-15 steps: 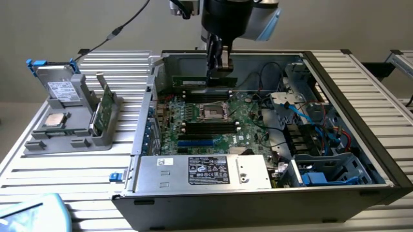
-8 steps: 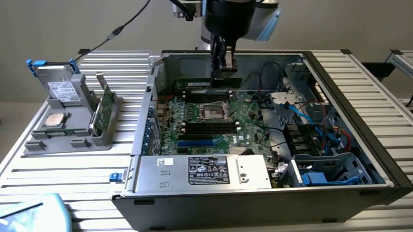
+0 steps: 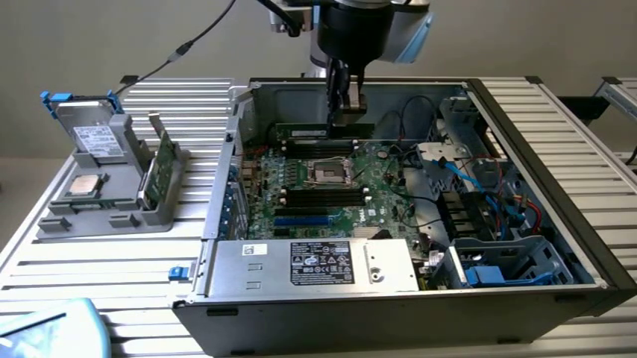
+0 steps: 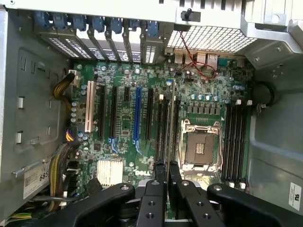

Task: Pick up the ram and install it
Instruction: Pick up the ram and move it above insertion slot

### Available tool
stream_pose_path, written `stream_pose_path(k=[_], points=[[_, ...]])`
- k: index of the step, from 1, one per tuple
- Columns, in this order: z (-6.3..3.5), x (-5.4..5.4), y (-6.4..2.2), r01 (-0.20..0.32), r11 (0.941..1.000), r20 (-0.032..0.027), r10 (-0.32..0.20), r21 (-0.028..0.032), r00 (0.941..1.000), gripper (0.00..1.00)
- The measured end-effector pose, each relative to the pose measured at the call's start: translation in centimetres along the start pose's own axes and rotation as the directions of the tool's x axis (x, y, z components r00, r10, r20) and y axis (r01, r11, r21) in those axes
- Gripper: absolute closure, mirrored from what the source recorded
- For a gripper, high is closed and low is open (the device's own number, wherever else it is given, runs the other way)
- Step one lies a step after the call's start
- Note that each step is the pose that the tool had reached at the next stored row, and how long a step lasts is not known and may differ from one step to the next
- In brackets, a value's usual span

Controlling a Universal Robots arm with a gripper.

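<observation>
Running this remote, quick status. Nearest the ext cam is the PSU, sitting at the front wall of the case. The board's near edge disappears behind it. Outside the case, well apart from everything on the ext view's left, is a grey tray w/ a green card standing in it and a silver chip lying flat.

Past the PSU is the mobo, w/ the CPU socket about mid-board, so that's my ref point. There's one slot bank on the PSU side of the socket and a second bank on the far side.

Beyond the socket the gripper hangs down into the case, and the arm above it is cut off by the frame edge. It's pinched narrow on the ram, which runs crosswise under it as a green strip, sticking out mostly toward the ext view's left. From there I can't tell how high it sits or if it touches a slot.

Wrist cam shows the gripper w/ the ram edge-on btw the fingers. It's just a thin line and the chips aren't readable. It lines up w/ the bank just beside the socket, on the side toward the long card slots. Can't say which exact slot. The clamped end is hidden by the fingertips.
</observation>
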State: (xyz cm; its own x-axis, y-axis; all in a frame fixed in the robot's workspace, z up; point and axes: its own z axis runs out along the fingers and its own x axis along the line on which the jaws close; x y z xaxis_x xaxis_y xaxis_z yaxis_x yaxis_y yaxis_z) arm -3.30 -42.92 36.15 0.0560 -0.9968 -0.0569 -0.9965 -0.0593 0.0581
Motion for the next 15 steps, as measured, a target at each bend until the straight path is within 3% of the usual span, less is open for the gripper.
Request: stream_pose_path(k=[11, 15], points=[[1.85, 0.0, -0.75, -0.008, 1.0000, 0.0002, 0.008, 0.0007, 1.0000, 0.86], [2.29, 0.0, -1.68, -0.012, 0.9999, 0.0004, 0.012, 0.0011, 0.9999, 0.86]])
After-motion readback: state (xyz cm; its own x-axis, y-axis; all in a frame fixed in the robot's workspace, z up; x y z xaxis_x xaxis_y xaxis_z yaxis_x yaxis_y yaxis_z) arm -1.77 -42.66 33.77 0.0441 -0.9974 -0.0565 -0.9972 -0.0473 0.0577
